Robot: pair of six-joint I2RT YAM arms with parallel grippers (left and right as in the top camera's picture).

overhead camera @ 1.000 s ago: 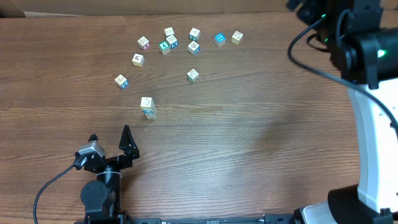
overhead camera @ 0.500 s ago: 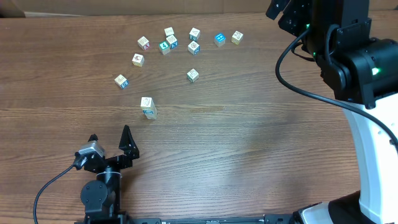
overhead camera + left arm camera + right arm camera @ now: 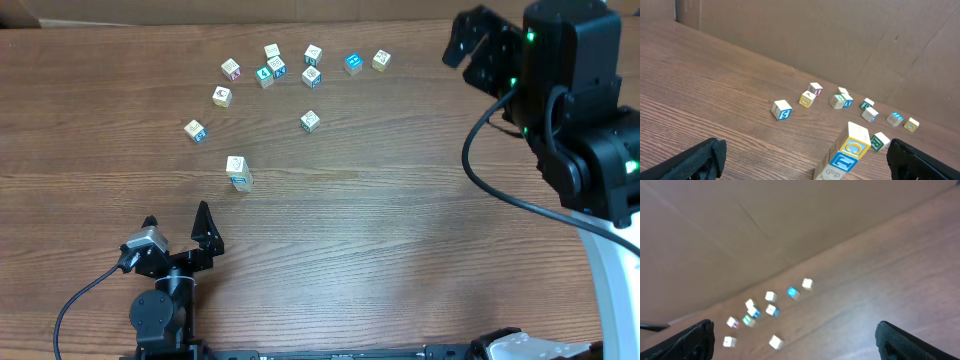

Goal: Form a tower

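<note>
The tower (image 3: 237, 172) stands left of the table's middle, a one-cube-wide stack with a cream top. In the left wrist view the tower (image 3: 852, 150) shows a yellow-framed C face over a blue face, with a third cube under them. My left gripper (image 3: 177, 222) sits a short way nearer than the tower, open and holding nothing. In its own view the left gripper (image 3: 802, 162) has the stack between its spread fingers but farther off. My right gripper (image 3: 476, 44) hangs open over the far right of the table. Several loose cubes (image 3: 310, 121) lie beyond the tower.
The loose cubes (image 3: 775, 341) cluster at the table's far side, blurred in the right wrist view. A brown cardboard wall (image 3: 790, 30) runs behind them. The right arm's body and black cable (image 3: 480, 150) hang over the table's right side. The left arm's base (image 3: 160, 315) sits at the near edge.
The right arm has swung so that its gripper came in from the top edge, now over the far right of the table. The left arm and the cubes have not moved.
</note>
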